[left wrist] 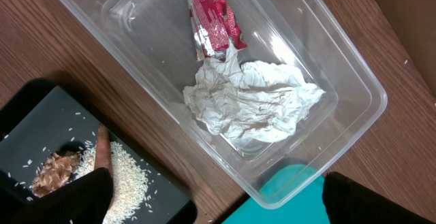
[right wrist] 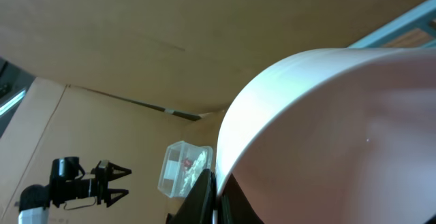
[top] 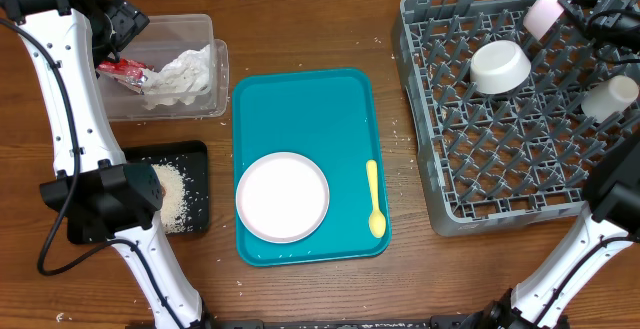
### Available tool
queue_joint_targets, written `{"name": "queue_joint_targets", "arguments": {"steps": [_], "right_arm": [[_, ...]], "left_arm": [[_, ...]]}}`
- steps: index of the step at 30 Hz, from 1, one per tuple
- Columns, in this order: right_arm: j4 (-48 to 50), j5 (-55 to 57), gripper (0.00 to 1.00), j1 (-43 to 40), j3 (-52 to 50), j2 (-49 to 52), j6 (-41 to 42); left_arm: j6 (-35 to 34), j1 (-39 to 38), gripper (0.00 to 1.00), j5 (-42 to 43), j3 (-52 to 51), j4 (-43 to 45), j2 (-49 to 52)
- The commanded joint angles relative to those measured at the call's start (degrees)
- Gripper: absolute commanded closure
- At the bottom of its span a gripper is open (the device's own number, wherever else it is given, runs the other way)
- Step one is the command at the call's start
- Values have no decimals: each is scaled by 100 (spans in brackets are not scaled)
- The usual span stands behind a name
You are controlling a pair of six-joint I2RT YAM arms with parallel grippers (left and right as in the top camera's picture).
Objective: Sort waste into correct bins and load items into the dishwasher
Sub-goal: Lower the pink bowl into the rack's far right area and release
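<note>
The right fingers (right wrist: pixel 204 198) are pinched narrow on the rim of the pale pink dish (right wrist: pixel 340 129), a smooth, glossy round piece whose curved edge fills most of the right wrist view. From overhead, the dish stands tilted at the far right corner of the grey dish rack (top: pixel 440 119), a square moulded-plastic crate with a lattice floor and rows of upright pegs. Whether the dish touches the pegs cannot be told. A white bowl (top: pixel 500 66) rests among the pegs in the rack, and a small white cup (top: pixel 610 97) sits near the right wall.

The left fingers (left wrist: pixel 75 197) are spread wide and hold nothing. They hang above the clear tub (left wrist: pixel 122 40), a thin, see-through plastic box with rounded corners. Inside it a crumpled white napkin (left wrist: pixel 248 101), deeply creased, lies against a shiny red wrapper (left wrist: pixel 214 20). Just beside the tub is the shallow black tray (left wrist: pixel 34 115), matte and rectangular. It holds a heap of white rice grains (left wrist: pixel 126 176), a brown crumbly lump (left wrist: pixel 54 169) and a thin orange-brown stick (left wrist: pixel 102 146) lying at the edge of the rice.

On the wooden counter (top: pixel 400 279), between the tub and the rack, lies a teal serving tray (top: pixel 300 99) with rounded corners. It carries a pale round plate (top: pixel 283 196) and, near its right rim, a slim yellow spoon (top: pixel 374 199).
</note>
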Motion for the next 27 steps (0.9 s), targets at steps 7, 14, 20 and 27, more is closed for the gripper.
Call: {"name": "queue_joint_targets", "arguments": {"steps": [7,14,20,27], "right_arm": [[-236,481,96,-15,-13,118,4],[-426,323,96,-15,-13,345,2],[-426,323,96,-105,-11,343,313],[-986,826,82,-455,417,177,485]], "left_arm": [[-15,-76,0,24,-24,4,37],[-13,-76,0,24,-24,4,37],[-15,-76,0,22,-24,4,37],[-13,-76,0,24,-24,4,37]]}}
